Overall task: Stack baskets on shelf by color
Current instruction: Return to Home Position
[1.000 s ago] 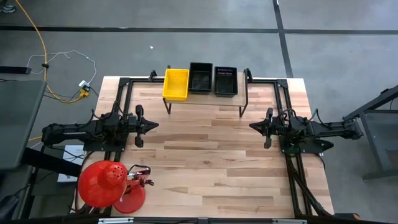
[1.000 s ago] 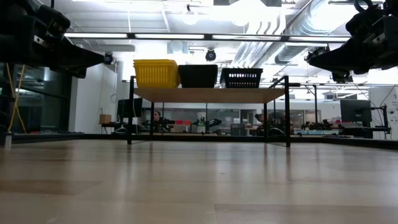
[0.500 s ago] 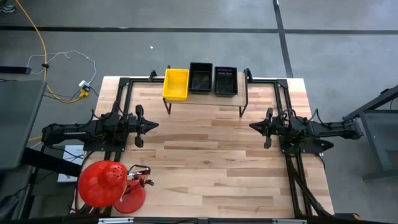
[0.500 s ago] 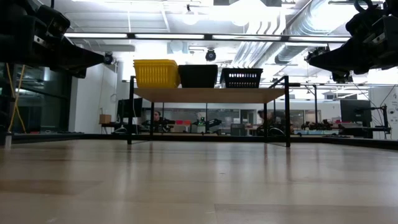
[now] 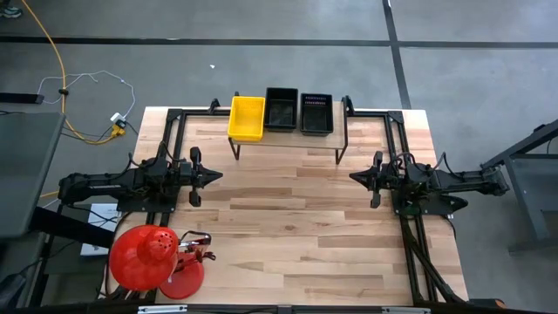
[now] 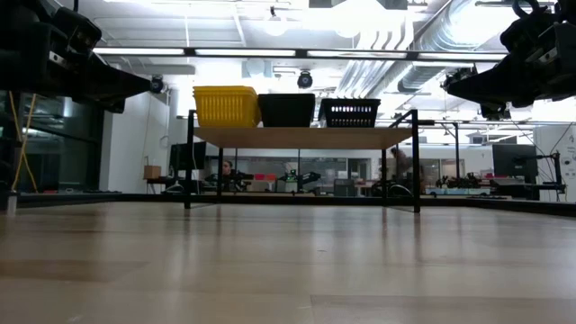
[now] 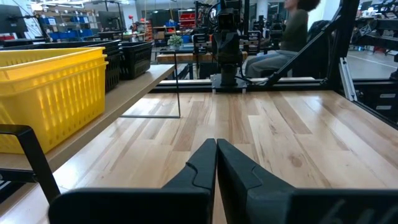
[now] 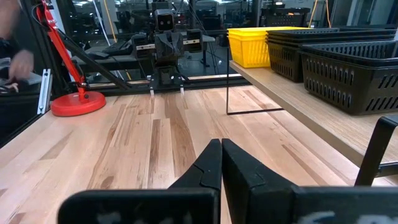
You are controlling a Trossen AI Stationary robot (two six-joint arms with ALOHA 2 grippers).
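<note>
Yellow plastic marks the left-arm end of the shelf (image 5: 288, 139), a light wood board on thin black legs standing at the far edge of the bench (image 5: 288, 227). The yellow baskets (image 5: 246, 118) sit there, and the left wrist view shows one rim nested inside another. Next along the board come the middle black baskets (image 5: 282, 108), then the end black baskets (image 5: 316, 113) at the right-arm end. The right wrist view shows several black rims stacked in each pile. In the low view all three piles stand upright in a row on the shelf top, none overhanging it. The left claw (image 5: 209, 175) is at the bench's left side, pointing inward, and its wrist view shows the two dark fingers (image 7: 199, 168) pressed together with nothing between them. The right claw (image 5: 356, 177) faces it from the right side, well apart, its fingers (image 8: 239, 168) likewise closed on nothing. A red dome-shaped object (image 5: 144, 257) on a round red base stands at the near left corner. A seated person (image 7: 292, 31) shows in the room beyond.
</note>
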